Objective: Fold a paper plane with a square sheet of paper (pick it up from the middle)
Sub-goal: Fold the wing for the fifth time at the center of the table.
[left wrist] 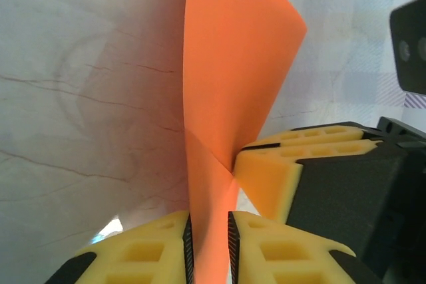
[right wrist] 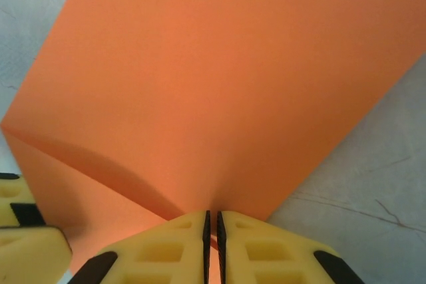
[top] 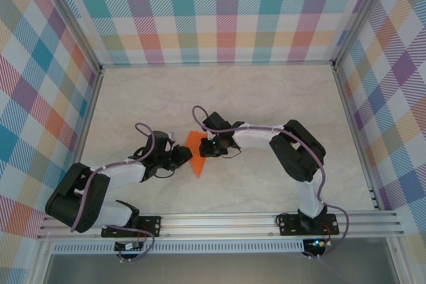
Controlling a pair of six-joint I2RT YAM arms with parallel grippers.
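On the pale marbled table [top: 266, 98], the thin bright orange square sheet of paper [top: 196, 161] sits between the left gripper [top: 181, 157] and right gripper [top: 208, 147], partly folded but no plane yet; most folds seem left. The left wrist view reveals its yellow pads [left wrist: 153, 247] slightly apart astride the sheet; the right wrist view shows pads pinched on it.

Soft, even light falls on a pale, marble-veined tabletop [top: 266, 98]. A pastel plaid back wall [top: 226, 11] closes 12 o'clock, with a matching left wall [top: 33, 98] at 9 and right wall [top: 399, 98] at 3. An aluminium rail [top: 219, 221] runs along 6 o'clock.
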